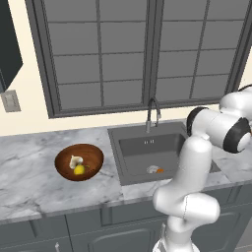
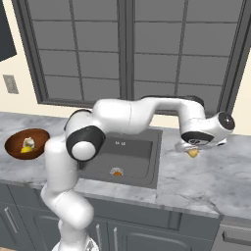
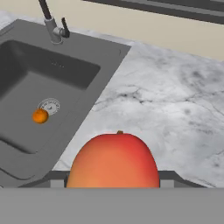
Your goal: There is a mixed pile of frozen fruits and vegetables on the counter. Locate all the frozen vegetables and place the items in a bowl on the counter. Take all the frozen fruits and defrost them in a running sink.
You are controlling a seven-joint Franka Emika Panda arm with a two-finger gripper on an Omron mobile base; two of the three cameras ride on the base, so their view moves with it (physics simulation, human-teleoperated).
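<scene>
My gripper hangs just above the counter to the right of the sink, shut on an orange-red, peach-like fruit. In the hand view that fruit sits between the fingers. A small orange ball lies beside the pale drain on the sink floor. The brown wooden bowl stands on the counter left of the sink. It holds the yellow piece and the whitish lump.
A thin curved dark faucet rises behind the sink, in front of a large grey-framed window. My white arm reaches across above the basin. Marble worktop stretches to the right of the sink.
</scene>
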